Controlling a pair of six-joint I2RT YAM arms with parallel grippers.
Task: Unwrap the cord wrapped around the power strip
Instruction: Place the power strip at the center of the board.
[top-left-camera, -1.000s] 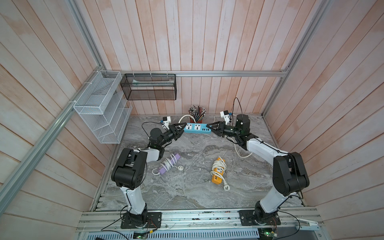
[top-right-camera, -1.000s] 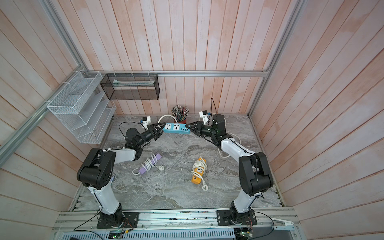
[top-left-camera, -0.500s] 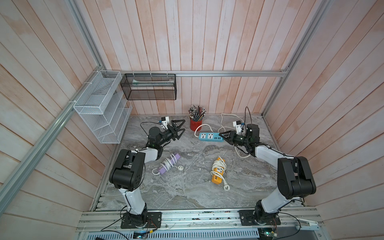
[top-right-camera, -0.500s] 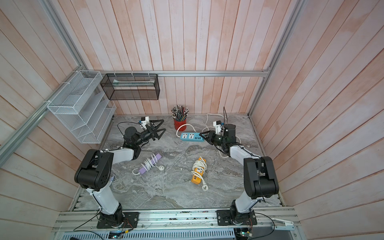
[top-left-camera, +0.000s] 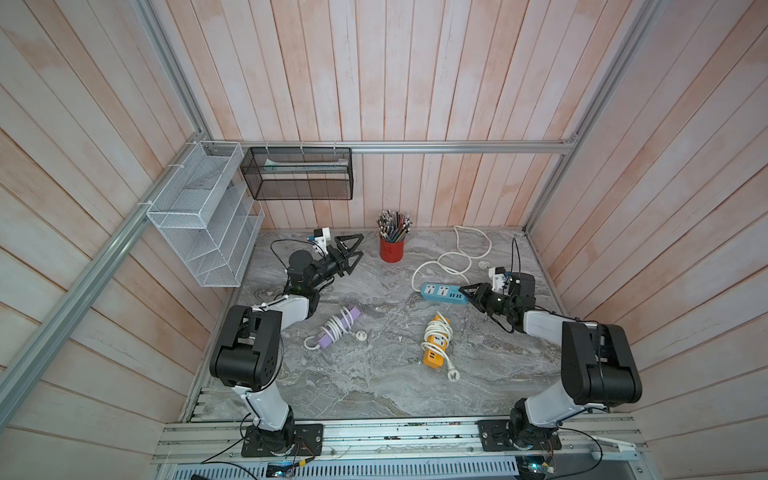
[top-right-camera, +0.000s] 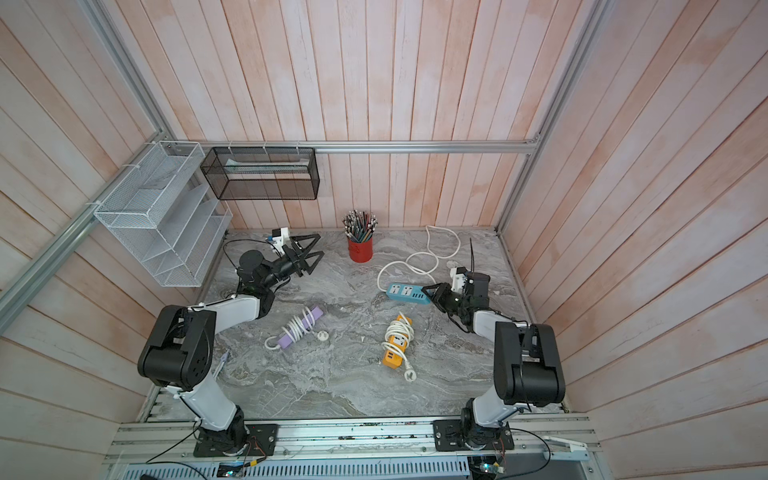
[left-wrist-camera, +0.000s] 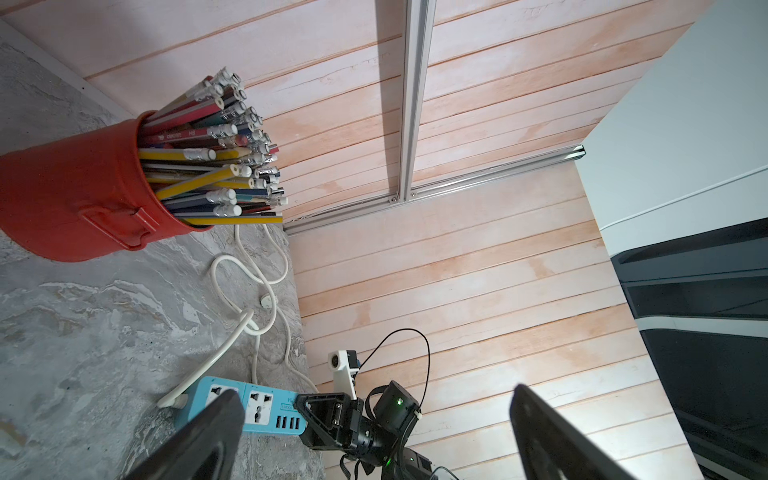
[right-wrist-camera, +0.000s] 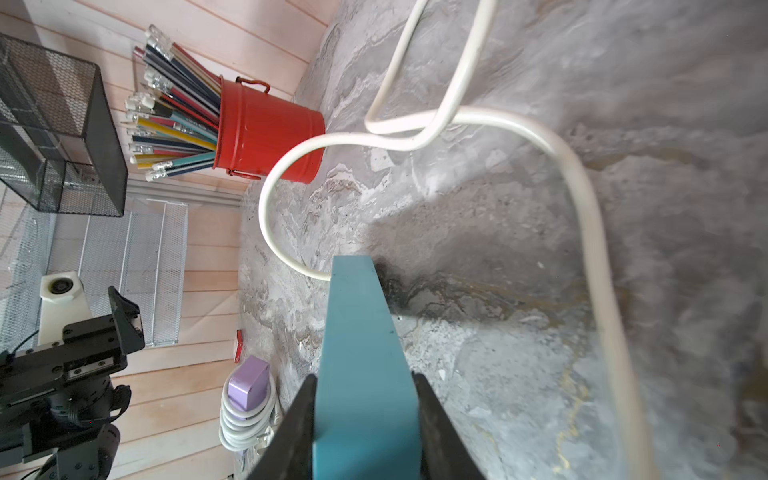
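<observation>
A blue power strip (top-left-camera: 440, 292) (top-right-camera: 405, 294) lies low at the right of the marble table, and I cannot tell whether it touches it. My right gripper (top-left-camera: 468, 293) (top-right-camera: 431, 294) (right-wrist-camera: 365, 378) is shut on its near end, a finger on each side of the blue strip (right-wrist-camera: 357, 316). Its white cord (top-left-camera: 454, 257) (right-wrist-camera: 415, 137) trails off it in loose loops toward the back wall. My left gripper (top-left-camera: 352, 254) (top-right-camera: 312, 254) (left-wrist-camera: 374, 395) hangs open and empty at the back left, far from the strip.
A purple strip (top-left-camera: 337, 328) and an orange strip (top-left-camera: 436, 340), each with white cord wound round it, lie mid-table. A red pencil cup (top-left-camera: 391, 250) stands at the back centre. A white mesh rack (top-left-camera: 205, 224) and a black mesh basket (top-left-camera: 297, 174) hang on the walls.
My left gripper opened, let go and drew back to the left. My right gripper carried the blue strip from the back centre to the right and nearer, its cord now trailing loose.
</observation>
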